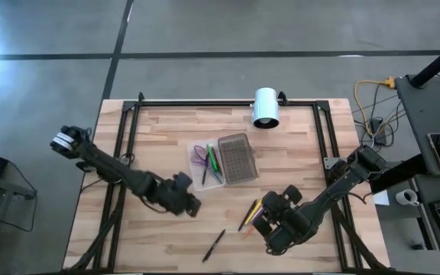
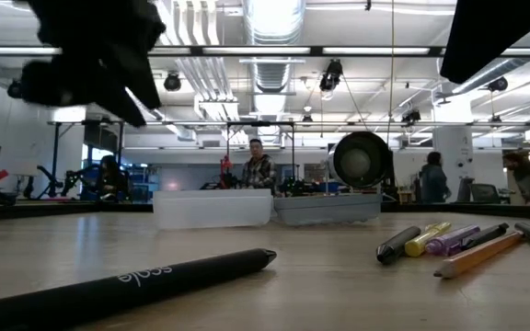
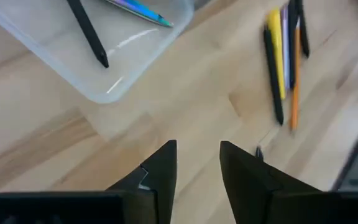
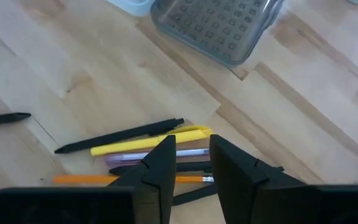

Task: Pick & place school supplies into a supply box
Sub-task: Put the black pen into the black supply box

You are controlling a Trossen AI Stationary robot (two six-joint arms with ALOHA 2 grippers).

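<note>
Two arms, one tool each: left tool (image 1: 192, 205), right tool (image 1: 264, 224). One supply box tray (image 1: 198, 164), one dotted lid (image 1: 237, 158), one white cylinder (image 1: 266, 107). One lone black pen (image 1: 214, 245). Cluster by right tool: three black pens (image 4: 120, 136), one yellow pen (image 4: 151, 144), one purple pen, one orange pencil (image 4: 86, 179).

The supply box (image 1: 206, 164) is being seen lying open near the middle of the tabletop: a clear tray with a grey, dotted lid (image 1: 235, 158) lying flat just beside it, on the side towards the right edge. Purple-handled scissors (image 1: 198, 156), green pens (image 1: 213, 161) and a black pen (image 3: 88, 31) are being held inside the tray. A small cluster of pens and pencils (image 1: 250, 215), among them a black one (image 4: 120, 135), a yellow one (image 4: 151, 140) and an orange pencil (image 4: 98, 179), is lying side by side towards the front right. One black pen (image 1: 214, 245) is lying alone near the front edge.
</note>
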